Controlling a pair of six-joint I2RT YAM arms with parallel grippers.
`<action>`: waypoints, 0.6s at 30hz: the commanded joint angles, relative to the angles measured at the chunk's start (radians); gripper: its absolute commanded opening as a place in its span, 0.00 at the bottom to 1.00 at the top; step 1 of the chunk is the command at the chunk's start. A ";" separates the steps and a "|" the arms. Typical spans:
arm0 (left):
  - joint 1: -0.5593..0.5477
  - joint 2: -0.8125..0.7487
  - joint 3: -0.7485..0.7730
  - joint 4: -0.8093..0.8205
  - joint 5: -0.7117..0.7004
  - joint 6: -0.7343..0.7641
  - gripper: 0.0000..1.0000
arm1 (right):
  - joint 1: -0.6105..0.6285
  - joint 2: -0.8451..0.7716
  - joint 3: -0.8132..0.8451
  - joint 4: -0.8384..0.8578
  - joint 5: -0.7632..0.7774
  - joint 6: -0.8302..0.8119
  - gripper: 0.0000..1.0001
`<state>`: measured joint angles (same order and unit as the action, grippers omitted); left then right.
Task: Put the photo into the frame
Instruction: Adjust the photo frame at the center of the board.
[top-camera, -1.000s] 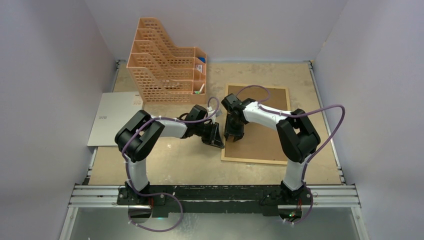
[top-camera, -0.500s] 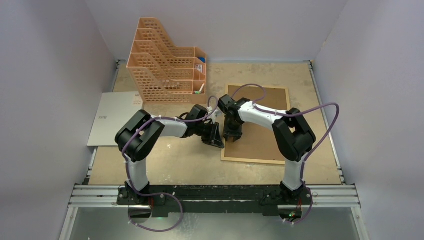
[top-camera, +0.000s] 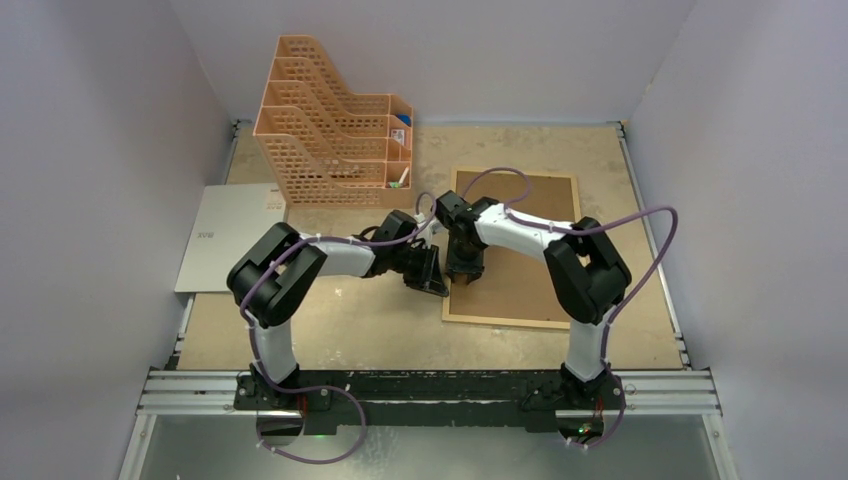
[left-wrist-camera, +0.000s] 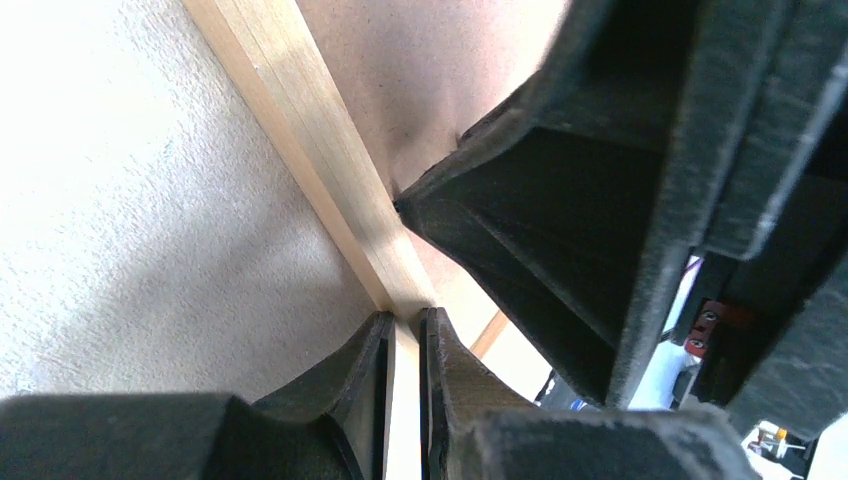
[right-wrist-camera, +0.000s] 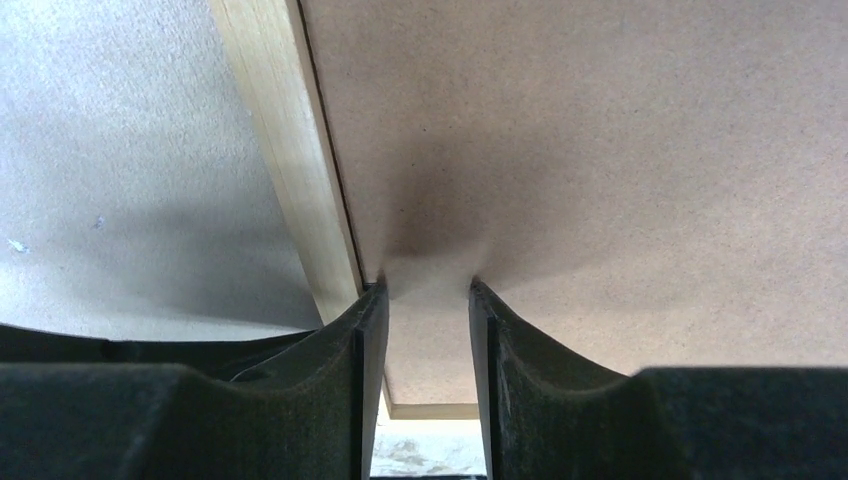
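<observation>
White walls close in a beige worktop (top-camera: 330, 330) on three sides. From above, an orange file organizer (top-camera: 330, 130) stands at the back left. A pale sheet (top-camera: 225, 240) lies beside it at the left edge. It could be the photo with its white back up, but this cannot be told, and no printed picture shows in any view. The frame (top-camera: 510, 322) lies flat on the right half, face down, with a brown board (top-camera: 520, 270) filling it. Both arms meet at its left rail: the left pincer (top-camera: 432, 275) from outside, the right pincer (top-camera: 467, 270) over the board.

In the left wrist view, the light wood rail (left-wrist-camera: 300, 120) runs down between the fingers (left-wrist-camera: 365, 370), which stand almost together. The left pincer seems closed on this thin rail.

In the right wrist view, the right pincer (right-wrist-camera: 425, 290) is partly open and holds nothing. Its tips rest on the board (right-wrist-camera: 600, 150), one of them just at the seam with the rail (right-wrist-camera: 285, 150).

By judgement, the frame is light and stiff, but its rail is narrow and smooth, so a grip there is small and may slip. A frame like this probably has a pane under the board, so it should not be twisted or dropped. The board looks thin, rigid and flush in its recess. The best place to take hold is the seam near the rail, while the other pincer keeps the frame down.
</observation>
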<state>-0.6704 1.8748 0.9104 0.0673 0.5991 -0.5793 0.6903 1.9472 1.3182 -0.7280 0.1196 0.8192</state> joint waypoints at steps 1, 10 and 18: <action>-0.002 0.073 -0.053 -0.181 -0.267 0.135 0.00 | 0.020 -0.012 -0.137 0.226 0.063 0.065 0.42; 0.014 0.033 0.041 -0.207 -0.250 0.185 0.00 | 0.006 -0.226 -0.110 0.287 0.088 0.006 0.44; 0.119 0.004 0.126 -0.189 -0.168 0.183 0.02 | -0.105 -0.242 -0.071 0.265 0.146 0.013 0.42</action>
<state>-0.6296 1.8713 1.0035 -0.0673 0.5602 -0.4694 0.6384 1.7462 1.2091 -0.4862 0.2085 0.8261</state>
